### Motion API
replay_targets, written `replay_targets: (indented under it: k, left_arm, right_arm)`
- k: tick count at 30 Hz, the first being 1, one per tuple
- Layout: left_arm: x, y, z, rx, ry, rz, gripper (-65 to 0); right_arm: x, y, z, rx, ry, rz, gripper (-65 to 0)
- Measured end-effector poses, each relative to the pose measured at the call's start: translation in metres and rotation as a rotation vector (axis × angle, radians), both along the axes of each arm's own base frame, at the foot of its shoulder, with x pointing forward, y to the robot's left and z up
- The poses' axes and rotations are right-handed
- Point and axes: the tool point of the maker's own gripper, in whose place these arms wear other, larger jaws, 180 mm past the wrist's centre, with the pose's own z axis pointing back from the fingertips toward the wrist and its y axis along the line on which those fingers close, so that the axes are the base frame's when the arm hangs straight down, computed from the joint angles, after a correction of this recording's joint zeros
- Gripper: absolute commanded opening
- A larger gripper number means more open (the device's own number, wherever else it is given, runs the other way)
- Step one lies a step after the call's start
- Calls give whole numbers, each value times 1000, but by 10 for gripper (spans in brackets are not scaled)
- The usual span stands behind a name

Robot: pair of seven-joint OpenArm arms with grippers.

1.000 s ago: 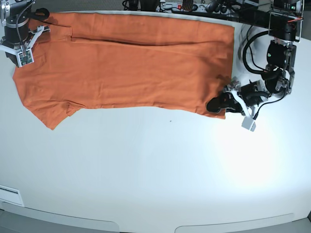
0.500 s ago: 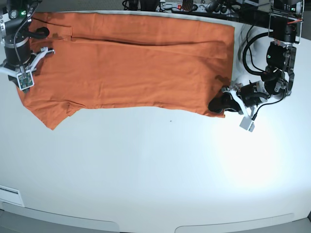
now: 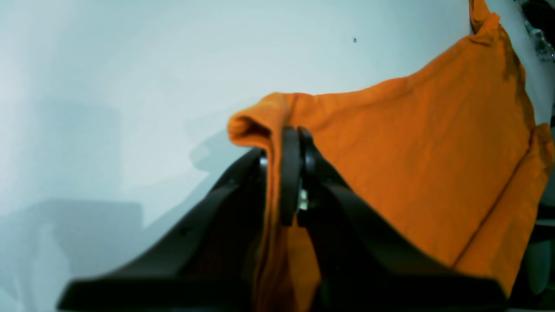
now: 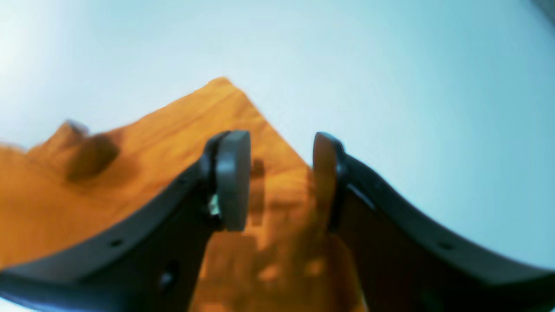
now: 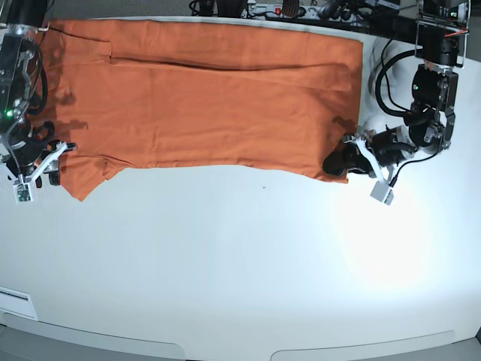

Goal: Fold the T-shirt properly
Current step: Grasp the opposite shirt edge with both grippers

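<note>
Left gripper [image 3: 292, 173]: I am seeing its jaws pressing together, pinching a raised fold of the T-shirt [image 5: 210, 105], arm lying low near the table's [image 5: 240, 263] right edge. Right gripper [image 4: 281, 182]: jaws standing apart, hovering at the table's left edge, holding nothing.

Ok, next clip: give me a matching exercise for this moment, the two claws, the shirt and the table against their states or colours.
Things:
1. left claw
2. right claw
3. shirt
4. table

States:
A. white
B. open above the cloth
C. orange, spread flat
D. shut on a shirt corner

Pairs: 1-D, 2-B, 3-C, 4-A
</note>
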Motion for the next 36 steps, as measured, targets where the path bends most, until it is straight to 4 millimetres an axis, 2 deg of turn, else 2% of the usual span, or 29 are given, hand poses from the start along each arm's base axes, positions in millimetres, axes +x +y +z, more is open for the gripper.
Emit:
replay_targets:
  k: [5,10,14,18,21,29,31,35,36]
  left_arm:
    - [0,0,0,3,-2,0,-650]
    - [0,0,0,4,-3,0,-650]
    - [0,0,0,3,-3,0,-650]
    - [0,0,0,3,-3,0,-650]
    - [0,0,0,3,-3,0,-650]
    - [0,0,0,3,-3,0,-650]
    - [0,0,0,4,-3,0,-650]
    - [0,0,0,4,-3,1,-650]
    - [1,0,0,3,-6,2,-650]
  right_arm:
    - [37,-8,-11,221,37,-25,-371]
    - [56,-19,-29,416,115,-67,-371]
    - [51,-16,-51,561,208,-73,-371]
    - [44,-6,-54,671,248,-22,-371]
    - [32,1,-62,677,280,22,-371]
    - [23,31,-77,632,356,149,-374]
    - [24,36,-78,621,367,166,-426]
    - [29,37,-77,618,348,164,-650]
    - [30,37,-76,616,348,164,-650]
